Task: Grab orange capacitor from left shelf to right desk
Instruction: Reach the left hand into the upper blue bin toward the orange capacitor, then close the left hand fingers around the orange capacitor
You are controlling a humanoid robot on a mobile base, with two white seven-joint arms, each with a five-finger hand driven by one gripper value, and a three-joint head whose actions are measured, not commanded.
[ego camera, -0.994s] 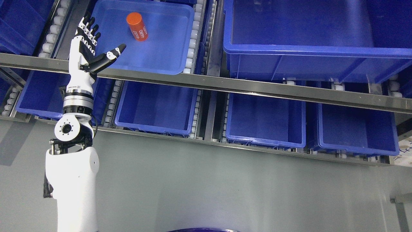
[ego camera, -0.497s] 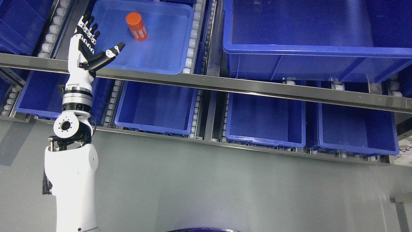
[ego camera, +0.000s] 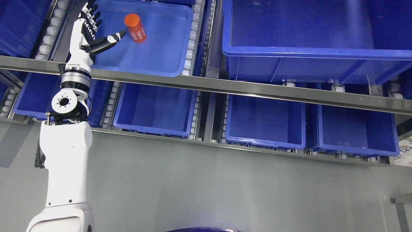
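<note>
We are holding our left hand [ego camera: 91, 32] spread, gripping nothing, just left of the orange capacitor [ego camera: 135, 23], which is standing in the upper shelf's shallow blue tray [ego camera: 161, 48].

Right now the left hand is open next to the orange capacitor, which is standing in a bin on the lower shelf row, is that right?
Not quite. The head view shows the orange capacitor standing in the shallow blue tray on the upper shelf row, not the lower one. The left hand is open beside it, thumb pointing toward it.
</note>
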